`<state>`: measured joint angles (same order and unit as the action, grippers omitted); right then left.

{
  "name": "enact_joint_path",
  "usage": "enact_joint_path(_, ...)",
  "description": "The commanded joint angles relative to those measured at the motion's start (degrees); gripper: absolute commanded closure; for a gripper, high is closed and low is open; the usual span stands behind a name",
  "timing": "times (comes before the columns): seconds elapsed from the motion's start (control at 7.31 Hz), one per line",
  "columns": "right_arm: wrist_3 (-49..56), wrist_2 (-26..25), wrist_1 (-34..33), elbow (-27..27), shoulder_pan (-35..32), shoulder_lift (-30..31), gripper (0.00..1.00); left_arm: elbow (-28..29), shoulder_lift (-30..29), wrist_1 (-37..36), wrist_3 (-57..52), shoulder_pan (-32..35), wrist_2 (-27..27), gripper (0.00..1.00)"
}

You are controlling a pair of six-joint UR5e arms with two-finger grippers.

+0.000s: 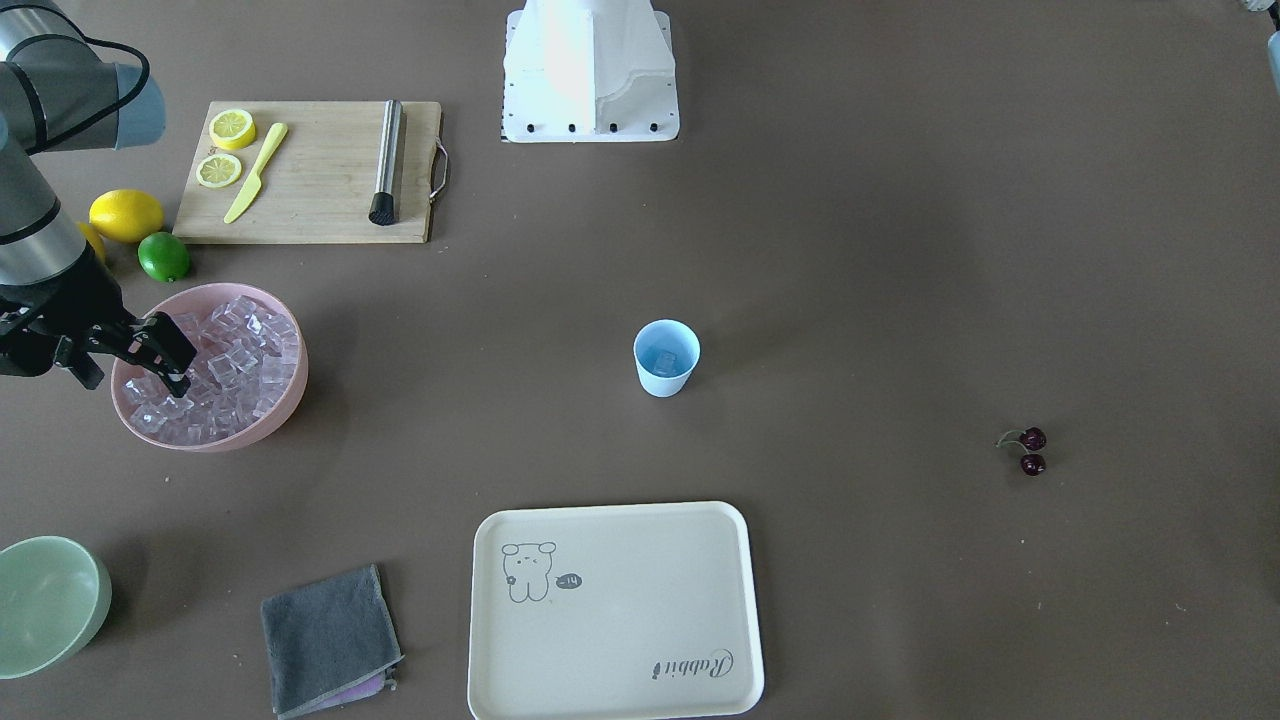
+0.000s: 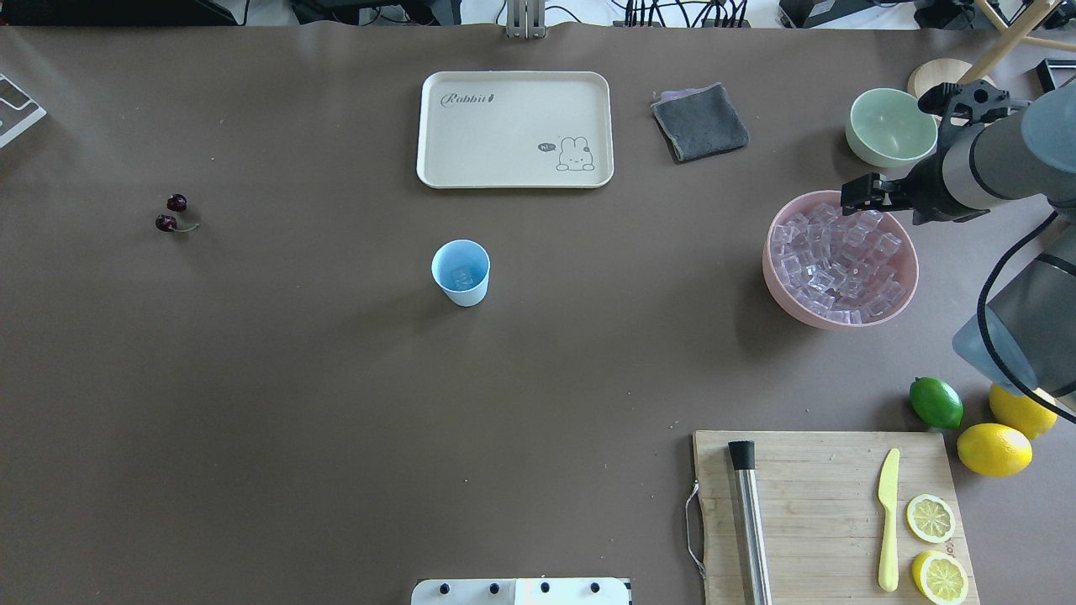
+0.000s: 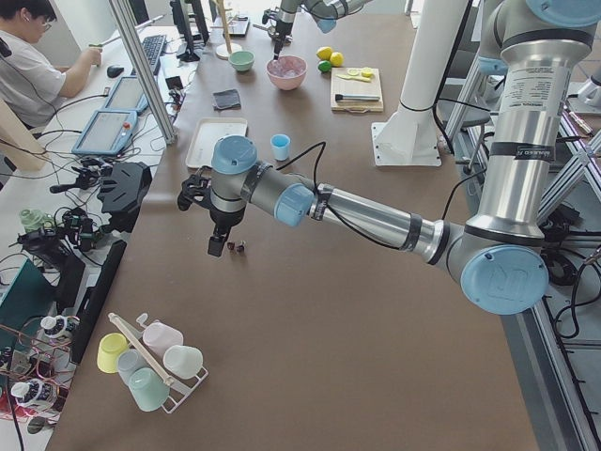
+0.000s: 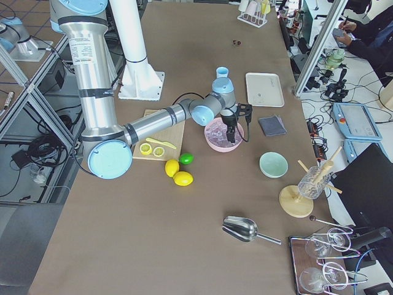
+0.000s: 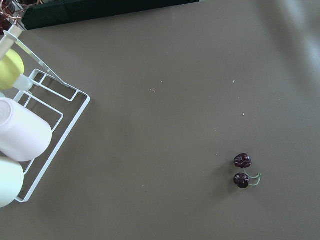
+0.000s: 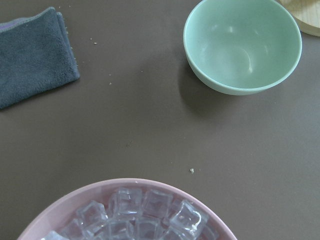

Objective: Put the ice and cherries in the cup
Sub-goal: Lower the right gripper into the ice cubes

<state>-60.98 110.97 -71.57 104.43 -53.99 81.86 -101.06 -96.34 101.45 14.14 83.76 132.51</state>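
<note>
The pale blue cup (image 1: pixel 666 357) stands mid-table with at least one clear ice cube (image 1: pixel 666 361) inside; it also shows from overhead (image 2: pixel 461 271). More ice (image 1: pixel 235 360) fills a pink bowl (image 1: pixel 297 385). My right gripper (image 1: pixel 178 372) hangs over that bowl's far side, jaws apart, with nothing seen between them. The two dark cherries (image 1: pixel 1032 450) lie on the table on the other side and show in the left wrist view (image 5: pixel 242 171). My left gripper (image 3: pixel 218 246) hovers above the cherries (image 3: pixel 238 246); it is open.
A cream tray (image 1: pixel 615 610) and grey cloth (image 1: pixel 330 638) lie beyond the cup. A pale green bowl (image 1: pixel 45 605) sits past the pink bowl. A cutting board (image 1: pixel 310 175) holds lemon slices, knife and muddler; lemons and a lime (image 1: pixel 163 256) lie beside it. A cup rack (image 5: pixel 30 130) stands near the cherries.
</note>
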Motion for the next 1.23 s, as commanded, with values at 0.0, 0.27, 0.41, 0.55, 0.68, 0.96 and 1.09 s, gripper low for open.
enact_joint_path(0.0,-4.0,-0.9,-8.2,4.6,1.2,-3.2,0.0,0.0,0.0,0.1,0.5,0.0,-0.2,0.02)
enact_joint_path(0.27,-4.8,-4.7,-15.5,6.2,6.5,-4.3,0.0,0.2,0.0,0.2,0.5,0.0,-0.4,0.02)
enact_joint_path(0.41,-6.3,-7.0,-16.8,6.5,9.1,-3.8,0.0,0.3,0.1,1.2,0.5,0.1,-0.4,0.02)
enact_joint_path(0.55,-7.9,-8.7,-20.0,6.9,10.8,-4.1,0.0,0.4,0.1,1.2,0.5,0.2,-0.4,0.02)
enact_joint_path(0.68,-8.2,-10.0,-21.3,6.9,11.7,-4.2,0.0,0.3,0.1,1.2,0.4,0.2,-0.5,0.02)
enact_joint_path(0.96,-8.4,-10.5,-21.3,6.2,11.9,-4.4,0.0,0.2,0.5,1.4,0.4,0.2,-0.4,0.02)
enact_joint_path(1.09,-11.1,-10.6,-21.3,5.6,11.7,-4.5,0.01,0.2,0.5,1.3,0.4,0.2,-0.5,0.02)
